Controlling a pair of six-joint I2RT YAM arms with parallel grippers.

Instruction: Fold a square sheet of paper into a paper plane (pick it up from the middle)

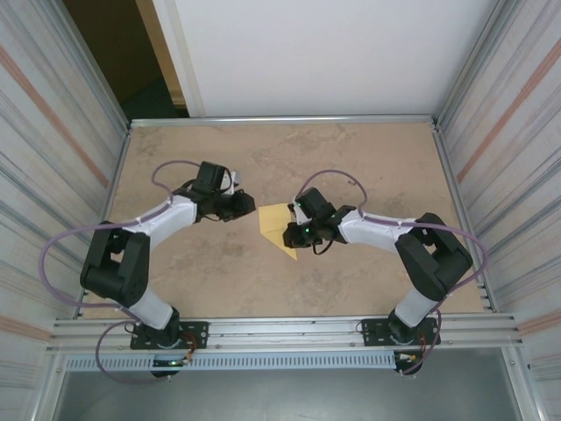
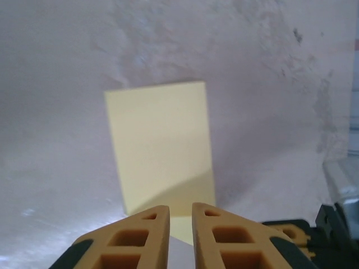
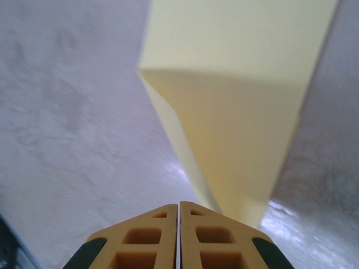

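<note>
The sheet of paper (image 1: pixel 275 221) is seen near the middle of the table (image 1: pixel 202 281), between the two claws. It is pale yellow and has been folded, so a pointed tip is turned toward the near edge. From above, the left claw (image 1: pixel 248 208) is seen just beside the left side of the paper, and the right claw (image 1: pixel 294 230) is seen at its right side, on top of the edge. In the left wrist view, the paper looks like a tall flat shape on the table in front of the fingers (image 2: pixel 148 224). A narrow gap is left between these two fingers, and the near end of the paper is seen through that gap. It cannot be told if the paper is touched by them. In the right wrist view, the two fingers (image 3: pixel 151 230) are nearly closed, with a very thin gap. The paper is lifted up in front of them, with a fold across it, and its low end is met by the right finger. It cannot be told if the paper is pinched there.
</note>
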